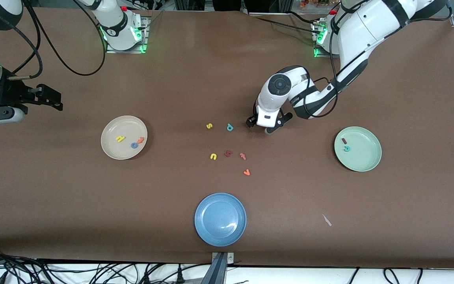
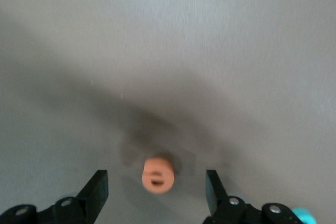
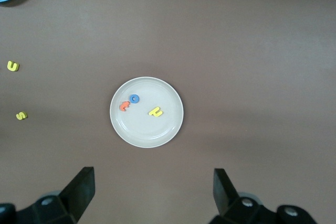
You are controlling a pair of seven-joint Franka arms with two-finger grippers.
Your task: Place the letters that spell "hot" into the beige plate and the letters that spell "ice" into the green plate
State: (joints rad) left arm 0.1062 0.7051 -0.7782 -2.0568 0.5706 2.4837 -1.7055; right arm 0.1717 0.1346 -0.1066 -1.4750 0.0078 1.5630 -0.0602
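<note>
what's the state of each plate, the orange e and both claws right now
beige plate: holds yellow h, blue o, orange t
green plate: holds dark red i and teal c
blue plate: nothing in it
orange e: on the table between the left claw's fingers, not gripped
left claw: open, low around the e
right claw: open, waiting above the beige plate

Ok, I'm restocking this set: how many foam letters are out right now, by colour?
Yellow letters: 3
Orange letters: 3
Teal letters: 2
Dark red letters: 2
Blue letter: 1
Salmon-pink letter: 1
Total: 12
</note>
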